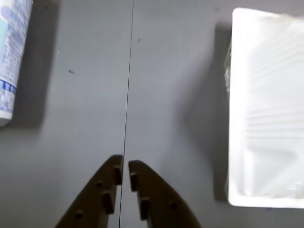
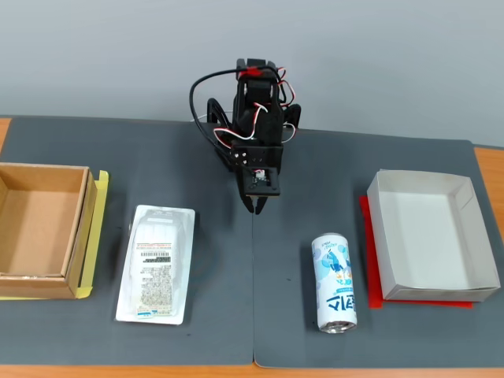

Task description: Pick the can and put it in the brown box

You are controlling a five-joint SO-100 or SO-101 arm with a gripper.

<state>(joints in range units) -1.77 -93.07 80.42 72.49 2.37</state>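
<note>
Pincer [image 1: 125, 175] hangs nearly closed and empty over bare surface [image 1: 166, 95], can [image 2: 335, 283] lying well off to its side; risk: unopened jaws would knock it rolling.

Blister package [image 2: 156, 264]; white box [image 2: 431, 235] opposite.

My fixed view looks down from the front across the whole bench [image 2: 236, 315], facing the arm at 12 o'clock. My wrist view looks straight down, close, over the tool [image 1: 124, 172]; both show the can [image 1: 12, 57].
</note>
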